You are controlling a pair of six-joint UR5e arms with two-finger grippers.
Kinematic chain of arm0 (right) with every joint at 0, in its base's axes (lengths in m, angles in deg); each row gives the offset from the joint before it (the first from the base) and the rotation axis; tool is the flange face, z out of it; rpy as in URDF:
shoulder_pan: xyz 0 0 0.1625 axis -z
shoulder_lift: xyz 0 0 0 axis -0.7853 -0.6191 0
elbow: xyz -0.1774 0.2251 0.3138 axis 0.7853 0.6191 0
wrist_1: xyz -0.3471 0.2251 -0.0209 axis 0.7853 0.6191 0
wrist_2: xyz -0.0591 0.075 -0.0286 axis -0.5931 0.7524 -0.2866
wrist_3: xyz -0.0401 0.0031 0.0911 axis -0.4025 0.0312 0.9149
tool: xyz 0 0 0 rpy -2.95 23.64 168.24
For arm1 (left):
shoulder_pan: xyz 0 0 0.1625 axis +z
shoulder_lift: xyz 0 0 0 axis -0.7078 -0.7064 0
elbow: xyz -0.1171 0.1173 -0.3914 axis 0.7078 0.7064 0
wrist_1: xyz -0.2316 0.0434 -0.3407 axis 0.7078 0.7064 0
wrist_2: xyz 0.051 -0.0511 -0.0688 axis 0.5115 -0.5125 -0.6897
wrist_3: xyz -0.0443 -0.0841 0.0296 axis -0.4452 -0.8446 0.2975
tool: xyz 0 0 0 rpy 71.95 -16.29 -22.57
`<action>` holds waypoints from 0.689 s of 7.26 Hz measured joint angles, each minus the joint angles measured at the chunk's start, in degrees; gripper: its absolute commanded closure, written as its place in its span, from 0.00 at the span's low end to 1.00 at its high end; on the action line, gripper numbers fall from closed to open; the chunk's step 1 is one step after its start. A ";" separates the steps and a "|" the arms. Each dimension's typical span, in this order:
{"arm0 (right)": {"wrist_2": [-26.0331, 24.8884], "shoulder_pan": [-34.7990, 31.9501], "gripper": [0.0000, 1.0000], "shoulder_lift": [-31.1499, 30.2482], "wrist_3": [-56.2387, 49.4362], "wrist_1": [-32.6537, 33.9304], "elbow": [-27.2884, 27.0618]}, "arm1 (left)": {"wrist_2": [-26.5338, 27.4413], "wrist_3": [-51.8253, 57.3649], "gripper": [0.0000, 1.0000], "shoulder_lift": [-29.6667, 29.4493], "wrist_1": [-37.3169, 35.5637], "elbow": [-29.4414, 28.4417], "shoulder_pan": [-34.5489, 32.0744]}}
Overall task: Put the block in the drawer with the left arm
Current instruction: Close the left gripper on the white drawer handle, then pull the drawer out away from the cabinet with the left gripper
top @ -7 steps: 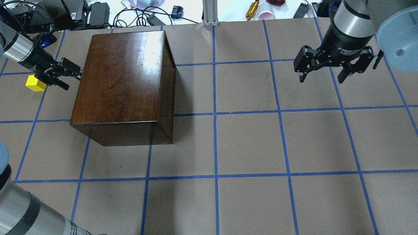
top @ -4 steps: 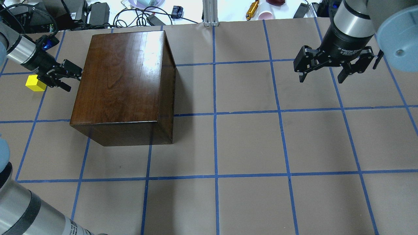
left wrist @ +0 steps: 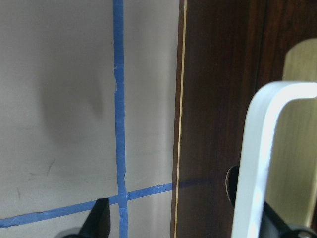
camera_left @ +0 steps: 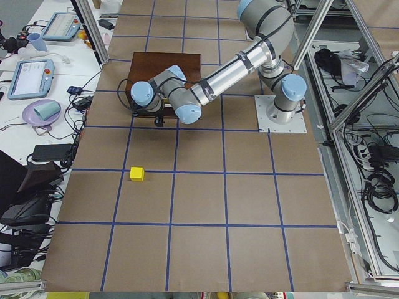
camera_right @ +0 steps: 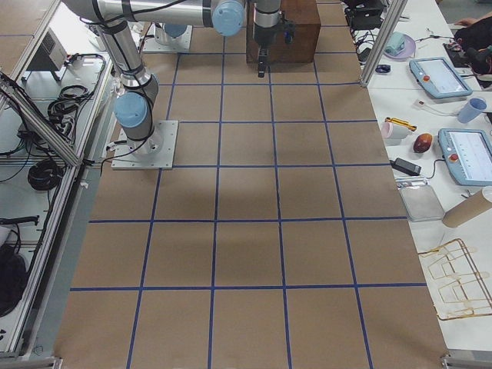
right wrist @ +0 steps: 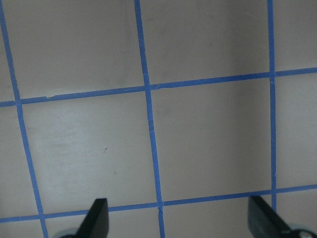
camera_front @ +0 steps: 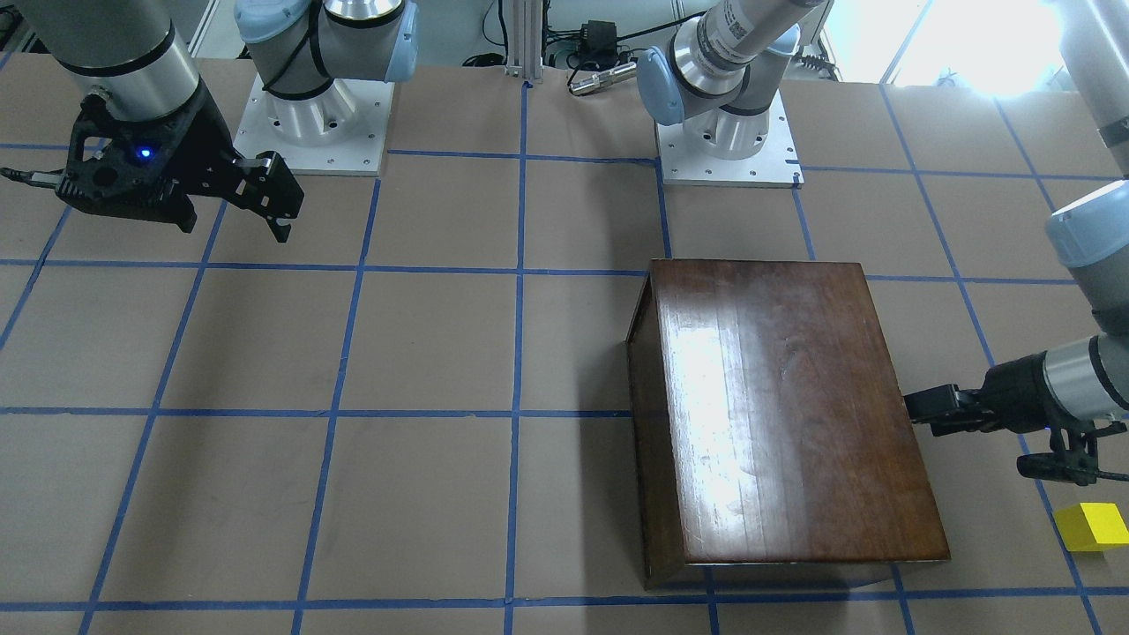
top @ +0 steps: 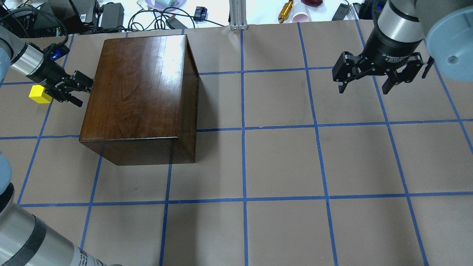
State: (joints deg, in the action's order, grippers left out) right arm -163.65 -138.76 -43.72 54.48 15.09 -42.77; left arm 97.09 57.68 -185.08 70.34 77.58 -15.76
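step: open drawer (left wrist: 218, 99), shut now | my L claw (top: 84, 92) spread, white handle (left wrist: 257, 148) betw fingers, at box (top: 140, 88) 9 o'clock face | block (top: 38, 94) on table (top: 281, 159), 9 o'clock of claw | nxt: pinch handle, pull toward 9 o'clock

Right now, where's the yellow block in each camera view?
Front-facing: block at bottom right, right of the wooden box.
Overhead: block at far left, left of the box.
Exterior left: block left of centre, nearer than the box.
Exterior right: not in it.
Left wrist: not in it.
Right wrist: not in it.
Shared landmark: the wooden box.
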 measured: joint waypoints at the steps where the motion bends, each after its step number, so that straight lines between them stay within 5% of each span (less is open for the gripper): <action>1: 0.02 0.00 0.00 0.00 0.00 0.00 0.00 | 0.16 0.08 0.10 0.01 -0.03 -0.09 0.00; 5: 0.04 0.00 0.00 0.00 0.00 0.00 0.00 | 2.05 0.29 0.10 0.24 -0.45 -0.83 0.02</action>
State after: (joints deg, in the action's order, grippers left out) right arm -163.61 -138.77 -43.72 54.48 15.09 -42.77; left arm 99.15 57.97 -184.84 69.88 76.75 -15.74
